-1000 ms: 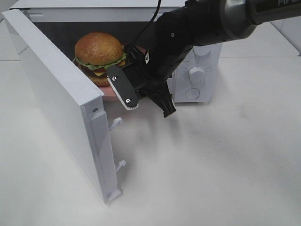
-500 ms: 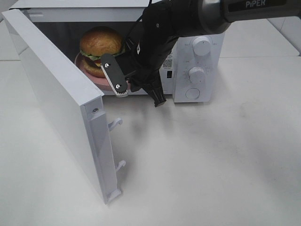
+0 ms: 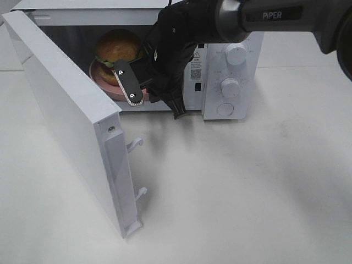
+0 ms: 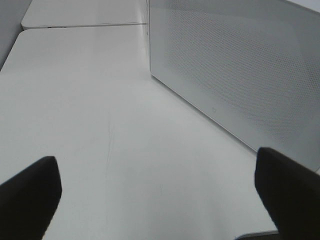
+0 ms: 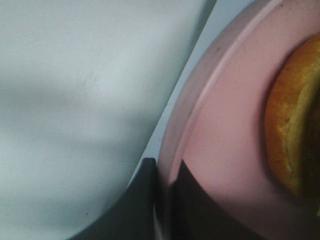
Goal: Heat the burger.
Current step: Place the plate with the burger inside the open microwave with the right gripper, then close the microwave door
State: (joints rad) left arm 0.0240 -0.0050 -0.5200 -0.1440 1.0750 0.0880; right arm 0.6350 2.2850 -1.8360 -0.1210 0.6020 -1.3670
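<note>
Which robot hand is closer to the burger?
Right. The right gripper pinches the plate rim right beside the burger; the left gripper hangs open outside the microwave door, away from it.

White tabletop (image 3: 247,192), white microwave (image 3: 231,82) standing on it at the far side, its door (image 3: 60,104) swung open

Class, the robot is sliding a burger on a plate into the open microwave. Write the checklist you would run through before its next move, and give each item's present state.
1. The door is swung wide open: ok.
2. The right gripper is shut on the rim of the plate: ok.
3. The burger sits upright on the plate: ok.
4. The plate is fully inside the microwave and resting on its floor: cannot tell; the gripper hides the near edge.
5. The left gripper is open and apart from the door: ok.
</note>
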